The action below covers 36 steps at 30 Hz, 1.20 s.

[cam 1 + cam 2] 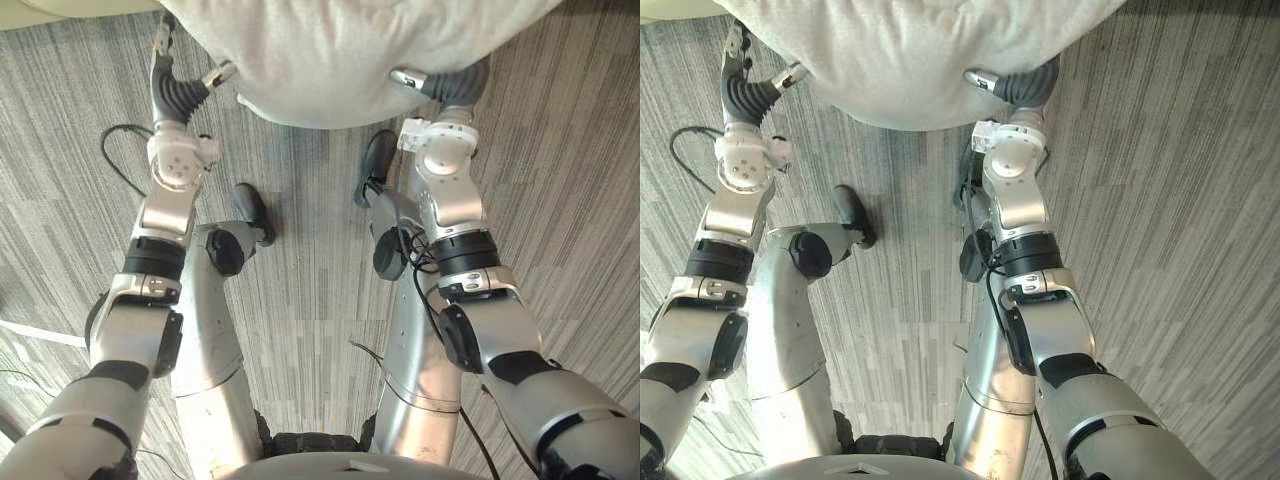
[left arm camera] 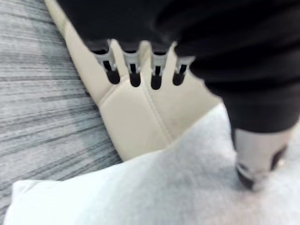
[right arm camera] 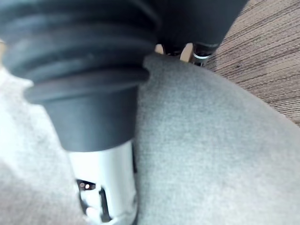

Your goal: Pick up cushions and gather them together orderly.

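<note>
Grey striped carpet (image 1: 300,300) is lying under everything you are looking at. A big pale grey cushion (image 1: 350,50) is sitting between your two hands at the far edge of the head views. Your left hand (image 1: 172,92) is staying spread: its fingers (image 2: 133,70) are reaching out straight over a cream seamed pad (image 2: 136,117), and its thumb (image 2: 255,154) is pressing on the cushion's near edge. Your right hand (image 1: 455,85) is lying against the cushion's other side, thumb on top; you cannot tell how far it is closing.
</note>
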Motion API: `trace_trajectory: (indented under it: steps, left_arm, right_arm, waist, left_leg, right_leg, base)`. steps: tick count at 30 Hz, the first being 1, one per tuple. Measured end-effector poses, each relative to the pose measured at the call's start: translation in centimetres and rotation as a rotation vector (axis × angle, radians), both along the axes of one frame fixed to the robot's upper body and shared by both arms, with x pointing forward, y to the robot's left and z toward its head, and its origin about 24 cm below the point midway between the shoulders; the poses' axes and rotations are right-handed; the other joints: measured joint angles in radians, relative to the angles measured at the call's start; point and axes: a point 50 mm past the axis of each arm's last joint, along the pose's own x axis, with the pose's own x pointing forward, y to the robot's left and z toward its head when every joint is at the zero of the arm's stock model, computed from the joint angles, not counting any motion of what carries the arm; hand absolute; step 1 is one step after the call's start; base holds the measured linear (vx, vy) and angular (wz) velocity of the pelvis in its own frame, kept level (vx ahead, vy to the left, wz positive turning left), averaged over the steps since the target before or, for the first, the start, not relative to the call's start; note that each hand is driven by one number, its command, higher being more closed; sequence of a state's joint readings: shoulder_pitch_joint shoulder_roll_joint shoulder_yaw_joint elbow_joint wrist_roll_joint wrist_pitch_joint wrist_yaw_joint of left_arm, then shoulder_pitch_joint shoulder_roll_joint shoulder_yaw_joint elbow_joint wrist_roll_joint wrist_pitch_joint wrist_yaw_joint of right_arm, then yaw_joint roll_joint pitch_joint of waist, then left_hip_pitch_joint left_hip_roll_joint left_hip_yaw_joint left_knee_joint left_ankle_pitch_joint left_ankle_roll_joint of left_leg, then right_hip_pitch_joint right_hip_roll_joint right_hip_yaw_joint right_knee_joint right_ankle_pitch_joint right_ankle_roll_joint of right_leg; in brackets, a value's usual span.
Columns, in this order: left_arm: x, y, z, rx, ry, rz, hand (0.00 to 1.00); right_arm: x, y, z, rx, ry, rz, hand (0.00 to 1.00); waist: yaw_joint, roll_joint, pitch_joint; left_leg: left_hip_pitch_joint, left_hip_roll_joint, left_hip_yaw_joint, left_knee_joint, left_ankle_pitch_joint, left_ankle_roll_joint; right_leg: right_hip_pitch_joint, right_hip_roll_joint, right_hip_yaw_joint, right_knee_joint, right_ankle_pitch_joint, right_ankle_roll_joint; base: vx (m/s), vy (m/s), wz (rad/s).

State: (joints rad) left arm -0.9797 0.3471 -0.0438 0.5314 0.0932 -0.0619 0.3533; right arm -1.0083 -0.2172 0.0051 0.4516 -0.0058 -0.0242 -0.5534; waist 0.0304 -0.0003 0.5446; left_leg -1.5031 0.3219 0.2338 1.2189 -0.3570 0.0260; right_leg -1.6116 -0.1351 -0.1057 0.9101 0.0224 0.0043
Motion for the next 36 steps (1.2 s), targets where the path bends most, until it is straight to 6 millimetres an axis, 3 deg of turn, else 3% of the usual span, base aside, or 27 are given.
trace_trajectory:
  steps: [4,12,20,27,29,31,36]
  left_arm:
    - [-0.1,-1.1,2.0,0.04,-0.058,-0.01,1.0]
    - [-0.3,-3.3,3.6,0.089,-0.111,-0.039,1.0]
    - [-0.3,-2.7,3.8,0.112,-0.107,-0.01,1.0]
    - [-1.3,-3.0,2.7,0.059,-0.118,-0.074,1.0]
    - [-1.7,-3.0,1.9,0.029,-0.113,-0.091,1.0]
    - [-1.7,-3.0,0.3,-0.018,-0.073,-0.106,1.0]
    - [-2.8,-3.7,-1.6,-0.095,-0.059,-0.155,1.0]
  right_arm:
    - [-0.1,1.1,1.1,0.007,-0.036,0.01,1.0]
    - [-0.4,2.7,1.7,0.039,-0.061,0.025,1.0]
    - [-1.6,2.9,3.3,0.048,-0.133,0.043,1.0]
    - [-3.1,2.5,2.3,0.052,-0.169,0.067,1.0]
    - [-3.4,2.5,1.6,0.044,-0.161,0.08,1.0]
    - [-3.3,2.5,0.2,0.029,-0.123,0.085,1.0]
    - [-4.1,2.0,-1.8,0.024,-0.095,0.106,1.0]
  waist:
    - [-0.006,0.0,0.0]
    - [-0.01,0.001,-0.003]
    - [-0.032,0.002,-0.005]
    - [-0.022,0.004,-0.022]
    - [-0.022,0.004,-0.022]
    - [-0.022,0.004,-0.07]
    - [-0.017,0.004,-0.08]
  left_leg:
    - [-0.005,-0.013,-0.003,-0.051,0.028,-0.009]
    - [-0.001,-0.018,-0.011,-0.08,0.046,-0.013]
    - [0.045,-0.025,-0.013,-0.132,0.067,-0.009]
    - [0.096,-0.018,-0.032,-0.123,0.054,-0.035]
    - [0.124,-0.015,-0.044,-0.13,0.052,-0.041]
    - [0.12,-0.017,-0.046,-0.14,0.052,-0.043]
    - [0.229,-0.017,-0.053,-0.182,0.057,-0.054]
  right_leg:
    - [0.003,0.0,-0.015,-0.048,0.016,-0.019]
    - [0.023,0.003,-0.032,-0.083,0.034,-0.037]
    - [0.097,0.018,-0.043,-0.177,0.077,-0.036]
    - [0.132,0.02,-0.05,-0.13,0.025,-0.049]
    - [0.166,0.022,-0.065,-0.134,0.013,-0.057]
    - [0.161,0.022,-0.068,-0.134,0.01,-0.054]
    - [0.278,0.029,-0.083,-0.164,0.004,-0.05]
  base:
    - [-0.08,-0.049,0.06]
    - [-0.06,-0.047,0.02]
    - [-0.08,-0.046,-0.04]
    - [-0.06,-0.096,0.02]
    - [-0.04,-0.108,0.03]
    - [-0.03,-0.076,0.06]
    - [-0.02,-0.09,0.02]
